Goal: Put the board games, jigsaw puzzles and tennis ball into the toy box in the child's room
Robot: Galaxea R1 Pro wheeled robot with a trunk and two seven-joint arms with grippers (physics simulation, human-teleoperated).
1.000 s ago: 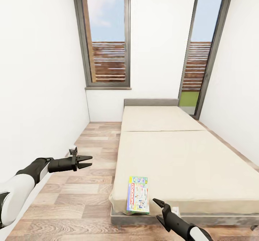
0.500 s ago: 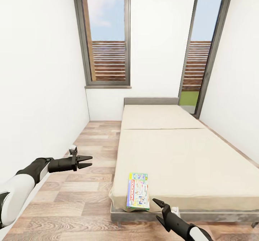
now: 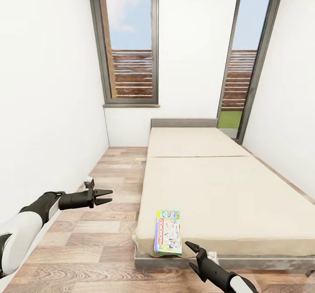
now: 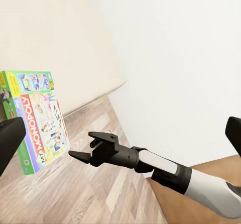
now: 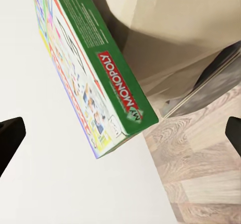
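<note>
Board game (image 3: pixel 168 233): one box, flat on the bed (image 3: pixel 218 188) at its near left corner, roughly 6 o'clock in the head view; spine reads "MY MONOPOLY".
Left claw (image 3: pixel 106 196): released, holding nothing, over the wood floor (image 3: pixel 109 223) at about 8 o'clock, well apart from the bed.
Right claw (image 3: pixel 192 255): released, holding nothing, at 5 o'clock, just beside the box's near right corner, not touching.
Windows (image 3: pixel 131 43): two, on the far wall.
</note>
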